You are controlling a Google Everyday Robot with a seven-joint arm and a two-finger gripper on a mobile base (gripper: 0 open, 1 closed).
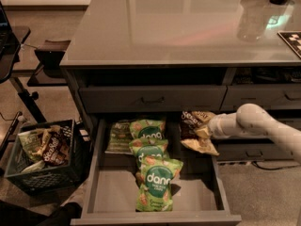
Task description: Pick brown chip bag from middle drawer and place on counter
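One brown chip bag (192, 120) at right side of middle drawer (115, 192), touching my gripper (208, 131) tip, lying leftward of it; grip hidden, cannot tell.

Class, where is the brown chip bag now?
In the camera view, the brown chip bag is at the right rear of the middle drawer, right of the green dang bags, with the claw against its right side.
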